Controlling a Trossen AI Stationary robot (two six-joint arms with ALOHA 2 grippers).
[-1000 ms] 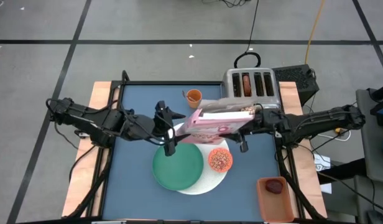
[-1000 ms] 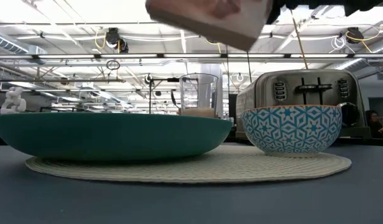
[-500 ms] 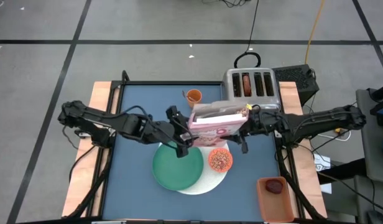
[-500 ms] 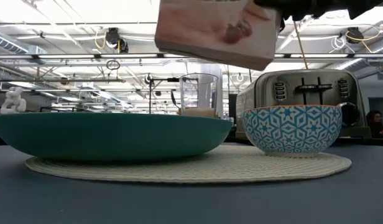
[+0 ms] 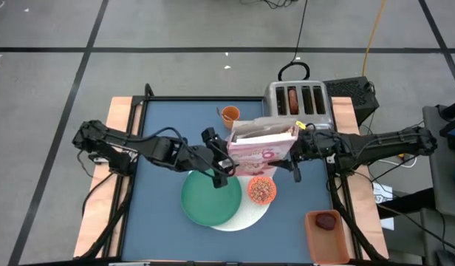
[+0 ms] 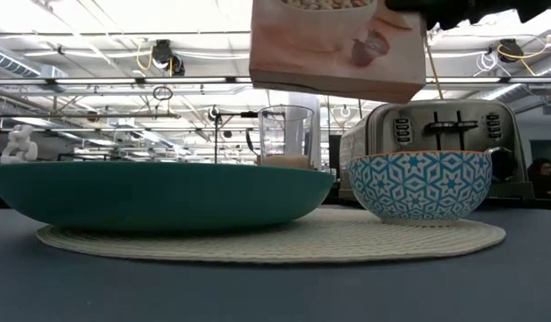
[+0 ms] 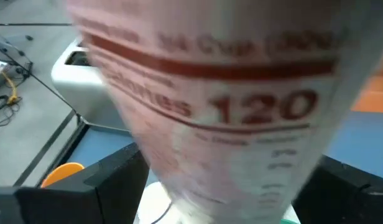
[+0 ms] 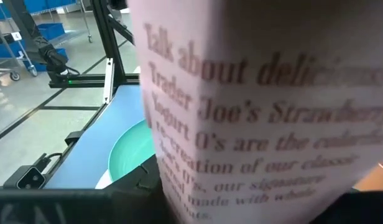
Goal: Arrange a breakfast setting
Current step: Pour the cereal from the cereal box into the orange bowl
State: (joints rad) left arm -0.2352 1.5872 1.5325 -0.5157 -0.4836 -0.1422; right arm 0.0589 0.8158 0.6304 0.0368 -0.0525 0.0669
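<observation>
**Kid:** So where is the pink cereal box (image 5: 261,146)?

**Helper:** Up in the air, over the middle of the table. It hangs above the small orange bowl (image 5: 261,190) and the back edge of the green round plate (image 5: 211,198). From table height the box (image 6: 338,46) is high over the bowl (image 6: 419,186), not touching it.

**Kid:** Who holds it?

**Helper:** The right gripper (image 5: 295,157) is squeezed on the box's right end. The left gripper (image 5: 222,164) is at the box's left end. Its two fingers are spread wide with the box between them. I cannot tell if they press on it.

**Kid:** What is in the bowl?

**Helper:** Little round cereal bits. The bowl and the plate both sit on the larger white disc (image 5: 246,216).

**Kid:** What else is there?

**Helper:** An orange cup (image 5: 230,114) stands near the back edge. A silver toaster (image 5: 298,102) is at the back right. A dark-red fruit (image 5: 327,221) lies in an orange tray (image 5: 316,240) at the front right.
</observation>
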